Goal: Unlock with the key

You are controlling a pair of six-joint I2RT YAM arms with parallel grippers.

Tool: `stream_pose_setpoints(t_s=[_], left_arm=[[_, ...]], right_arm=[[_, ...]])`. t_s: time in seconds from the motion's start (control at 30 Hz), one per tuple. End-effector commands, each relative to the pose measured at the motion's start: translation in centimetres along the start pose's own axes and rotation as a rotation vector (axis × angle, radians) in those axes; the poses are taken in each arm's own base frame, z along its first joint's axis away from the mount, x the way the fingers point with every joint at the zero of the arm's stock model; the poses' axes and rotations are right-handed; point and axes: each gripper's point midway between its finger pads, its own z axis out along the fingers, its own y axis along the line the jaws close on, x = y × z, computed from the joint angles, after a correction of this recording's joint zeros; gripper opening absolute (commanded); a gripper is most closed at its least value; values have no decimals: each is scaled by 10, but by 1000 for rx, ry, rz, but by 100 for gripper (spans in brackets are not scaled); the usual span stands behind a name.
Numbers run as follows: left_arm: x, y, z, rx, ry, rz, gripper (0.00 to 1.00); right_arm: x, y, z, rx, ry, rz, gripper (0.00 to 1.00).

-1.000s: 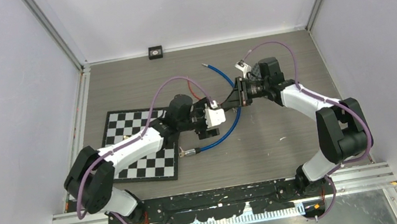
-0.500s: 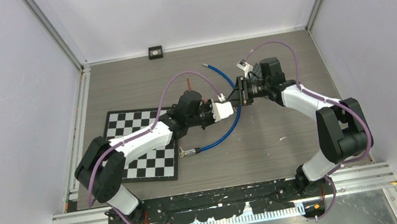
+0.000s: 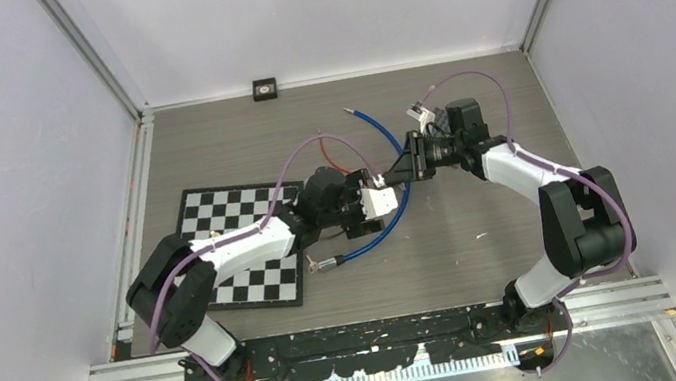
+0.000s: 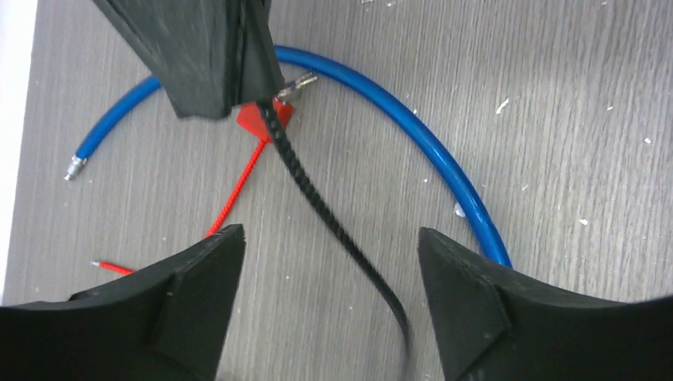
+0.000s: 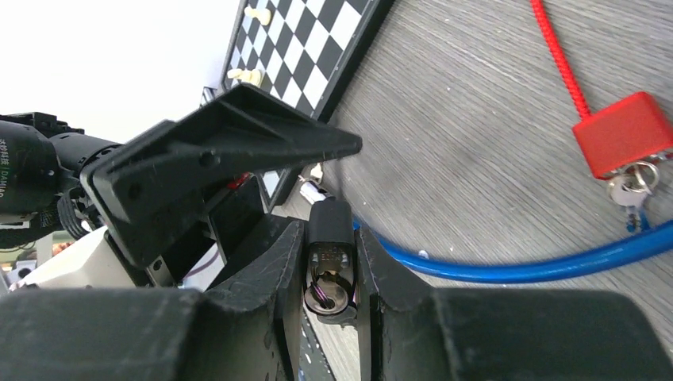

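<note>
Black lock pinched in my right claw, left claw gaping in front of it.

Nearest me, a checkered mat (image 3: 240, 235) lies on the tabletop (image 3: 486, 259) at my left. My left claw (image 4: 329, 246) stands wide apart, gripping nothing; a black cord (image 4: 317, 190) runs through the gap. Just past it, my right claw (image 5: 328, 246) is clamped on a small black lock (image 5: 329, 274), keyhole end facing its camera. Farther on, the red padlock (image 5: 623, 135) lies flat, and the keys (image 5: 631, 190) on its ring rest against the curved blue cable (image 5: 516, 270).
</note>
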Motion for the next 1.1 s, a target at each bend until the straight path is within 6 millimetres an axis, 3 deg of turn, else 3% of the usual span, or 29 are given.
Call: stream_pose_setpoints(t_s=[0.0, 0.17, 0.47, 0.73, 0.9, 1.07], left_arm=[[-14, 29, -17, -142, -28, -1, 90], [-15, 41, -35, -178, -25, -19, 100], [-20, 67, -66, -237, -50, -75, 100], [-19, 71, -71, -245, -44, -78, 100], [-15, 69, -73, -243, -26, -81, 100], [-12, 66, -79, -241, -10, -86, 100]], right_arm=[[-18, 7, -12, 13, -41, -93, 0], [-27, 1, -20, 63, -77, -107, 0], [-46, -9, -42, 67, -189, -62, 0], [-48, -27, -21, 48, -285, 14, 1], [-38, -29, 15, 73, -248, -11, 1], [-43, -50, 42, 153, -268, -28, 1]])
